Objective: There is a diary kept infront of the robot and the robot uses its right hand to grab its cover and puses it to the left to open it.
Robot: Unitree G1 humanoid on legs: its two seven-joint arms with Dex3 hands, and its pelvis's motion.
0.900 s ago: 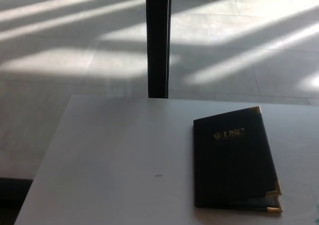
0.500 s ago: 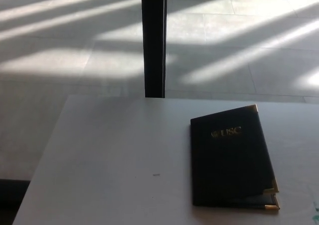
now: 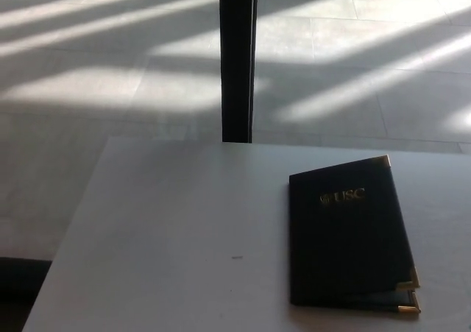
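A dark diary [image 3: 349,236] with gold corner caps and gold "USC" lettering lies flat on the white table [image 3: 169,229], right of centre. Its cover is down, lifted only slightly at the near right corner, where a thin gap shows. Neither of my hands appears in the head view.
A black vertical post [image 3: 238,59] stands just beyond the table's far edge. Behind it is a tiled floor with bands of sunlight. The table's left edge runs diagonally at the lower left. A tiny dark speck [image 3: 237,258] marks the tabletop.
The whole picture has shifted a little sideways and back, so the camera moved. The diary itself lies as before.
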